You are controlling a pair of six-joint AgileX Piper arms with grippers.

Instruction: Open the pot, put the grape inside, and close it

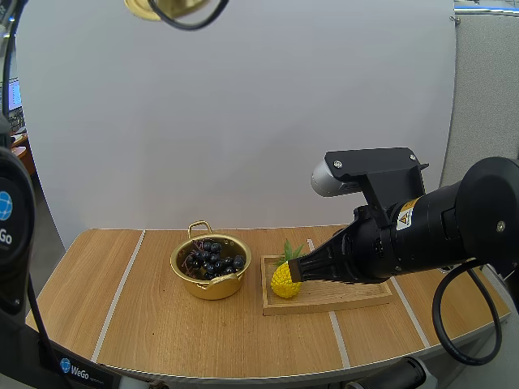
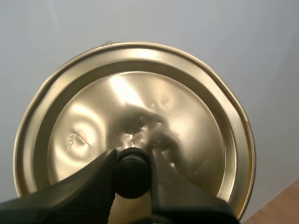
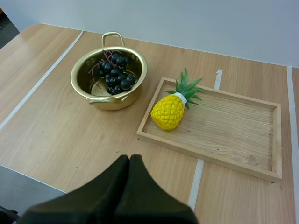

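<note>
Lid [image 2: 140, 102] is clamped at its knob [image 2: 132, 179] by left gripper [image 2: 133, 161]; grapes [image 3: 114, 73] are seen in pot [image 3: 110, 101] — right gripper [image 3: 129, 159] fingers pressed together.

High above the pot [image 1: 212, 285], the lid [image 1: 166, 8] is cut off by the picture's top edge. The left gripper [image 2: 133, 156] hides the lid's near rim. Beside the pot, the right arm [image 1: 422, 231] covers much of the wooden tray [image 1: 324, 305] and part of the pineapple [image 1: 284, 282].

"WeGo" logo [image 1: 79, 372] on left arm's base [image 1: 45, 356], yellow warning sticker [image 1: 408, 213] on right arm [image 1: 462, 223]
</note>
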